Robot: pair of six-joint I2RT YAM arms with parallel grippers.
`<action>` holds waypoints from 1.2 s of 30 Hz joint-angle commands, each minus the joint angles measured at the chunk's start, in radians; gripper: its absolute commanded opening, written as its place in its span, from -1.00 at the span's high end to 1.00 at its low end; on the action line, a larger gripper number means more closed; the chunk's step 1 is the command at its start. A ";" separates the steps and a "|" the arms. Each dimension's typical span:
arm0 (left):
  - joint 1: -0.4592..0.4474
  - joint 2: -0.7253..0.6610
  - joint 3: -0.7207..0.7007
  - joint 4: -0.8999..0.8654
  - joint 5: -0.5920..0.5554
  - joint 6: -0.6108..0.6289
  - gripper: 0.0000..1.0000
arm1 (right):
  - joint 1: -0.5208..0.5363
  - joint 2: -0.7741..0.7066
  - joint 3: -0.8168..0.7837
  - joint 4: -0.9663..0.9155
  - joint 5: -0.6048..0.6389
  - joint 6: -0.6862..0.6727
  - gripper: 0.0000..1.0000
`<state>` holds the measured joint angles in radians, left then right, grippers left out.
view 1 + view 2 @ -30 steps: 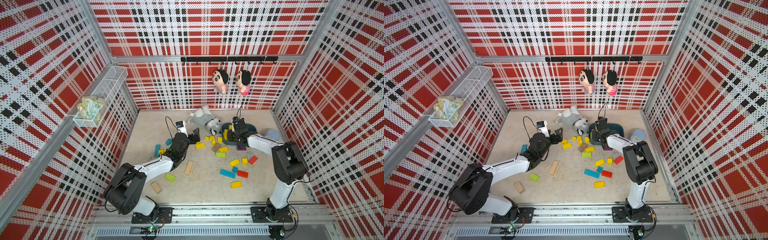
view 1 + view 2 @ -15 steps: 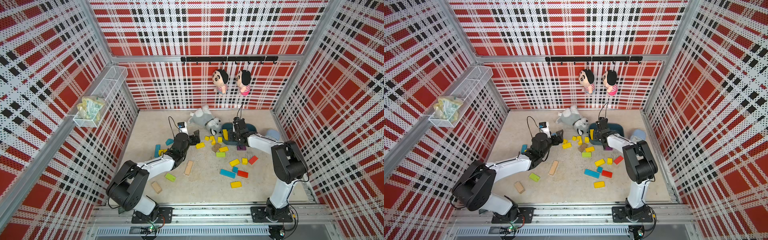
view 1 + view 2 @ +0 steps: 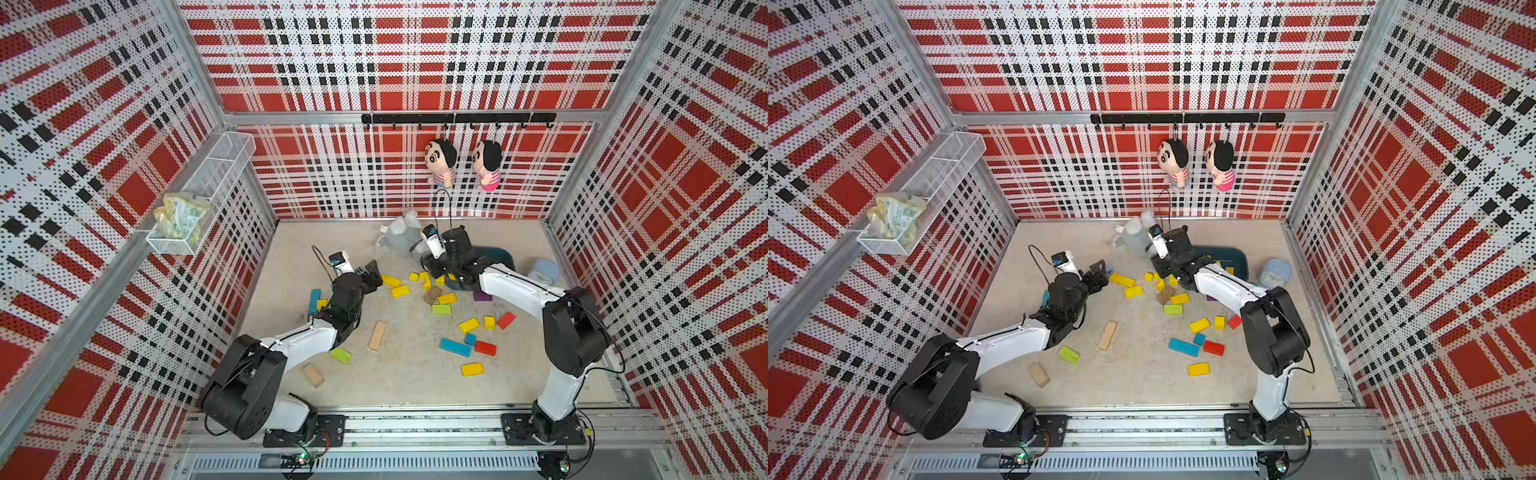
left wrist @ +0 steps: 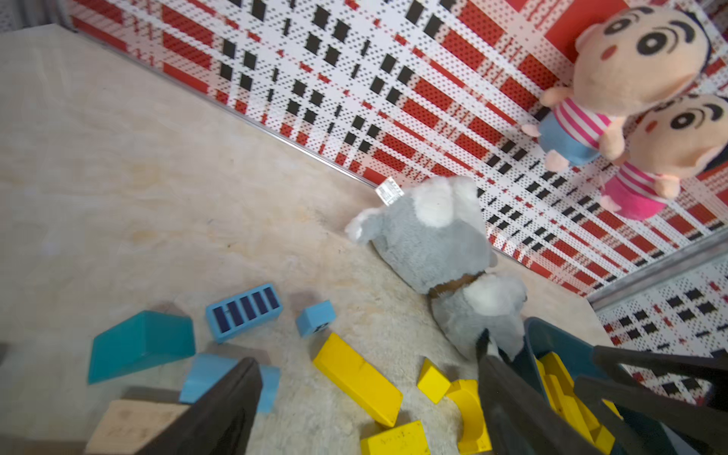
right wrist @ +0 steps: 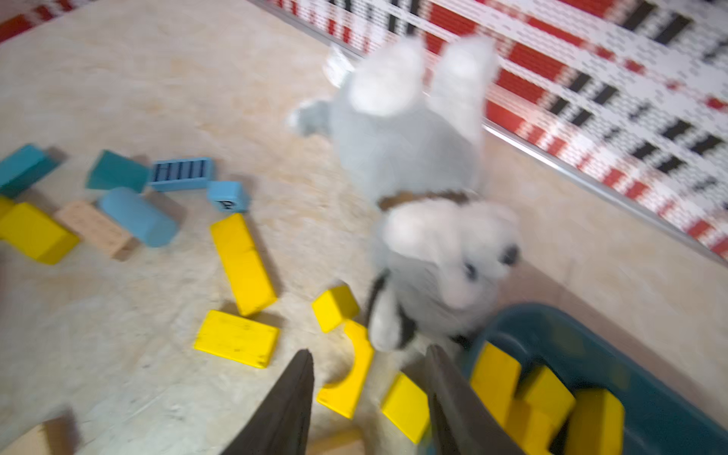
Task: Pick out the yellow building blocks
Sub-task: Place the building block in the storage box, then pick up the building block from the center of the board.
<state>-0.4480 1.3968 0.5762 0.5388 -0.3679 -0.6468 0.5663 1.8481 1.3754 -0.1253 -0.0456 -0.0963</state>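
right hand (image 5: pixel 368 350) opened, empty | left hand (image 4: pixel 366 352) wide near yellow bar (image 4: pixel 356 378)

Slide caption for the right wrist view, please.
Right gripper open over loose yellow blocks beside the teal bin holding more; grey plush dog behind.

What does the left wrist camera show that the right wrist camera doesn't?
Only the left wrist view: a cartoon-boy plush doll in blue shorts and a second doll in pink shorts. Only the right wrist view: a chunky yellow brick near a pale wooden plank. Both: the grey-and-white plush dog, the long yellow bar, and the dark teal tray holding yellow blocks.
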 commanded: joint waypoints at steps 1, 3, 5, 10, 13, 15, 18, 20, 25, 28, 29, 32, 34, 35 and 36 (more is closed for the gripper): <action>0.021 -0.064 -0.045 0.038 -0.048 -0.103 -0.76 | 0.028 0.090 0.083 -0.056 -0.133 -0.152 0.00; 0.029 -0.095 -0.073 0.038 -0.061 -0.120 -0.76 | 0.043 0.144 0.154 -0.100 -0.158 -0.182 -0.01; 0.037 -0.126 -0.099 0.038 -0.068 -0.134 -0.75 | 0.056 0.206 0.233 -0.159 -0.185 -0.207 -0.02; 0.047 -0.183 -0.138 0.022 -0.087 -0.160 -0.74 | 0.072 0.322 0.378 -0.252 -0.200 -0.233 -0.02; 0.051 -0.206 -0.149 0.008 -0.096 -0.165 -0.73 | 0.078 0.366 0.425 -0.271 -0.200 -0.232 -0.02; 0.054 -0.215 -0.155 0.001 -0.099 -0.166 -0.73 | 0.082 0.390 0.444 -0.278 -0.201 -0.231 -0.02; 0.060 -0.221 -0.159 -0.005 -0.095 -0.169 -0.73 | 0.089 0.427 0.474 -0.298 -0.207 -0.233 -0.02; 0.065 -0.225 -0.160 -0.008 -0.090 -0.170 -0.73 | 0.095 0.451 0.495 -0.314 -0.205 -0.234 -0.02; 0.072 -0.247 -0.166 -0.030 -0.082 -0.169 -0.72 | 0.110 0.499 0.537 -0.327 -0.176 -0.221 -0.02; 0.078 -0.278 -0.182 -0.056 -0.083 -0.172 -0.71 | 0.113 0.515 0.541 -0.318 -0.149 -0.203 -0.02; 0.081 -0.290 -0.188 -0.066 -0.085 -0.175 -0.71 | 0.115 0.520 0.542 -0.318 -0.139 -0.201 -0.02; 0.089 -0.334 -0.213 -0.094 -0.092 -0.194 -0.70 | 0.122 0.540 0.550 -0.326 -0.106 -0.214 -0.01; 0.093 -0.362 -0.227 -0.115 -0.094 -0.200 -0.70 | 0.130 0.555 0.562 -0.339 -0.085 -0.231 0.00; 0.094 -0.373 -0.231 -0.125 -0.095 -0.201 -0.70 | 0.131 0.561 0.567 -0.344 -0.078 -0.233 0.00; 0.094 -0.387 -0.235 -0.140 -0.095 -0.202 -0.69 | 0.134 0.565 0.571 -0.346 -0.073 -0.234 0.01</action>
<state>-0.3630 1.0443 0.3557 0.4488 -0.4530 -0.8383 0.6895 2.3863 1.9171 -0.4511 -0.1570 -0.3195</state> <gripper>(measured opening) 0.849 0.497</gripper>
